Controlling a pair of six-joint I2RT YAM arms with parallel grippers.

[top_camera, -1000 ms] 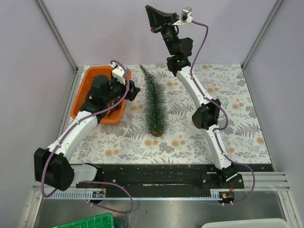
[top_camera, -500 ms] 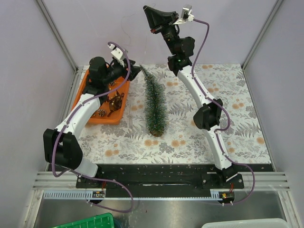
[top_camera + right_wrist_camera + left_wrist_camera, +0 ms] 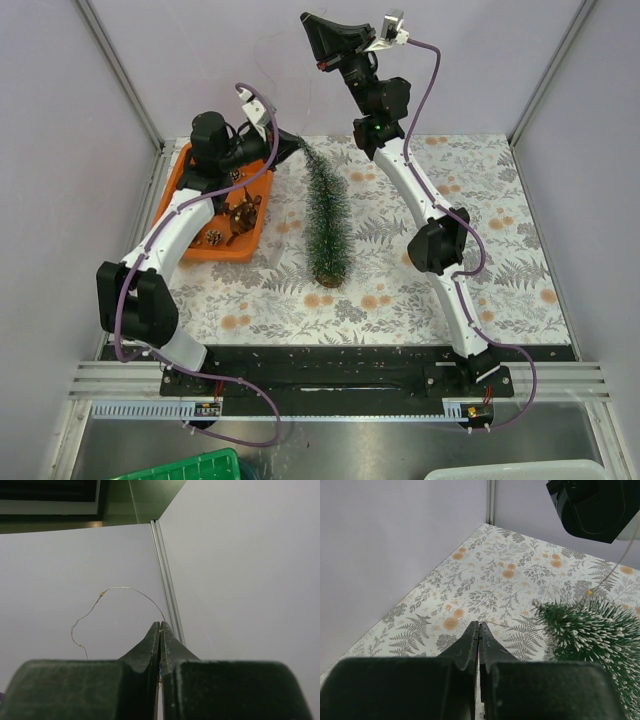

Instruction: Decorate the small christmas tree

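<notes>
The small christmas tree (image 3: 327, 222) stands upright mid-table, dark green with frosty tips; its top also fills the right of the left wrist view (image 3: 592, 630). A thin light wire (image 3: 120, 588) with tiny gold beads curls out of my right gripper (image 3: 160, 625), which is shut on it and raised high at the back (image 3: 306, 18). The wire (image 3: 612, 570) runs down to the tree's tip. My left gripper (image 3: 479, 624) sits just left of the tree top (image 3: 292, 147), shut, with a fine strand of the wire leaving its tips toward the tree.
An orange tray (image 3: 170, 196) at the back left holds small brown and gold ornaments (image 3: 240, 214). Grey walls with metal corner posts (image 3: 120, 70) close in the floral table mat (image 3: 480, 260). The right arm's elbow (image 3: 436, 245) hangs over the mat right of the tree.
My left gripper rose from beside the tree, swung over to the tree's tip, and went from open to shut. The right arm stayed high at the back.
</notes>
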